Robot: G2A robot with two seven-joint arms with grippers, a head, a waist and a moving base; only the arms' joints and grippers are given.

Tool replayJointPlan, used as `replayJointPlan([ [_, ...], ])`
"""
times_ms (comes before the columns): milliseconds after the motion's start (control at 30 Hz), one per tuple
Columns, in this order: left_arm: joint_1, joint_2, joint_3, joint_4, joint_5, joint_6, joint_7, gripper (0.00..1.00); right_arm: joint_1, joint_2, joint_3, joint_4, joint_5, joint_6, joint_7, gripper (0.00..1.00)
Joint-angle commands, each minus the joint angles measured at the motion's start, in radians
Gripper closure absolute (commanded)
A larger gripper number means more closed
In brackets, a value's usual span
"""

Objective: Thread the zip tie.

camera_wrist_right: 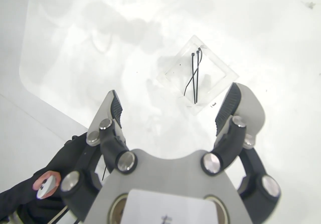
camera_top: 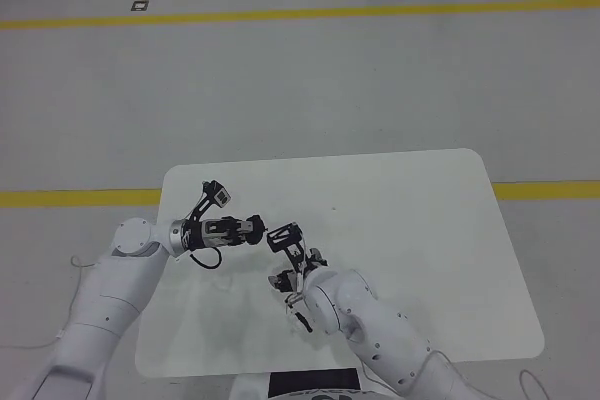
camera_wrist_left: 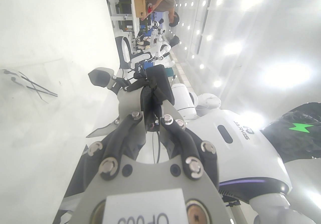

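Left arm: stretched high over the table [camera_top: 430, 250], left gripper [camera_wrist_left: 150, 89] aimed sideways at the right gripper [camera_wrist_right: 173, 92].
Left fingers: pinched together on the zip tie [camera_wrist_left: 158, 139], its strap trailing back.
Right arm: bent, gripper facing down, fingers wide apart, just beside the left fingertips.
Tray [camera_wrist_right: 220, 64]: clear, on the table below the right gripper, holding spare ties [camera_wrist_right: 196, 76].

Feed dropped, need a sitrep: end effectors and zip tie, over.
Left end effector shut on zip tie. Right end effector open, pointed at clear tray of spare ties. Nothing seen in the way.
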Motion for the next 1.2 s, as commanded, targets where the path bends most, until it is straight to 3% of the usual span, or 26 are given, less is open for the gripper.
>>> replayJointPlan([
  [0, 0.000, 0.000, 0.000, 0.000, 0.000, 0.000, 0.000, 1.00, -0.005, -0.001, 0.003, -0.001, -0.020, 0.004, -0.009, 0.00],
  [100, 0.000, 0.000, 0.000, 0.000, 0.000, 0.000, 0.000, 1.00, -0.015, -0.007, 0.017, -0.009, -0.036, 0.004, -0.003, 0.00],
  [167, 0.000, 0.000, 0.000, 0.000, 0.000, 0.000, 0.000, 1.00, -0.026, -0.014, 0.034, -0.014, -0.040, 0.004, -0.006, 0.45],
  [200, 0.000, 0.000, 0.000, 0.000, 0.000, 0.000, 0.000, 1.00, -0.032, -0.017, 0.041, -0.016, -0.041, 0.004, -0.008, 0.52],
  [467, 0.000, 0.000, 0.000, 0.000, 0.000, 0.000, 0.000, 1.00, -0.049, -0.039, 0.059, -0.005, -0.058, 0.004, 0.008, 0.73],
  [833, 0.000, 0.000, 0.000, 0.000, 0.000, 0.000, 0.000, 1.00, -0.031, -0.066, 0.079, 0.066, -0.040, 0.004, 0.009, 0.87],
  [1167, 0.000, 0.000, 0.000, 0.000, 0.000, 0.000, 0.000, 1.00, 0.009, -0.098, 0.100, 0.186, -0.029, 0.004, -0.009, 0.85],
])
